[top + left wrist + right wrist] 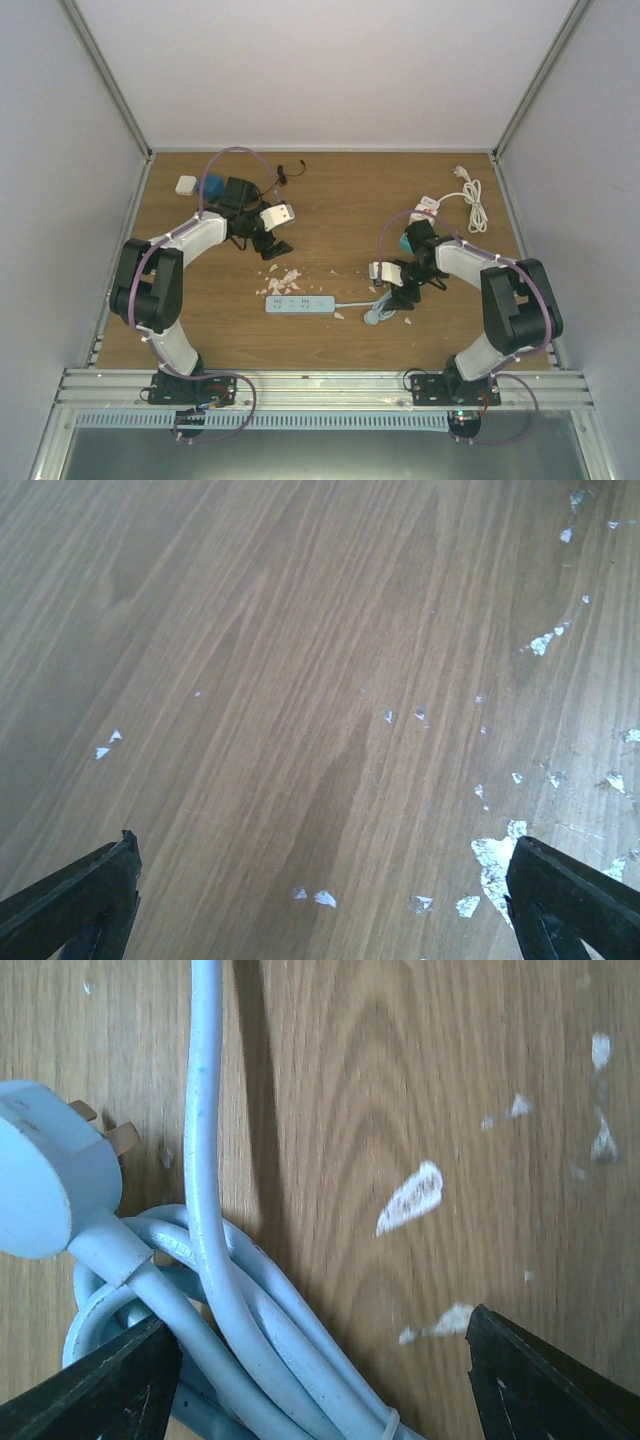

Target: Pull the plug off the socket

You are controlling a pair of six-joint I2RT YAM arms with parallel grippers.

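A pale blue power strip (298, 304) lies flat at the table's middle, and I see nothing plugged into it. Its cord runs right to a tied coil (378, 315). In the right wrist view the coil (250, 1330) lies on the wood with the strip's own round pale blue plug (40, 1170) beside it, prongs bare. My right gripper (320, 1330) is open, its jaws astride the coil; in the top view it (398, 293) hovers just right of the strip. My left gripper (272, 248) is open and empty, above bare wood (322, 855) behind the strip.
White flecks (283, 280) litter the wood around the strip. A white adapter (186, 185) and a black adapter with cable (240, 190) sit at the back left. A white cord with plug (472, 200) lies at the back right.
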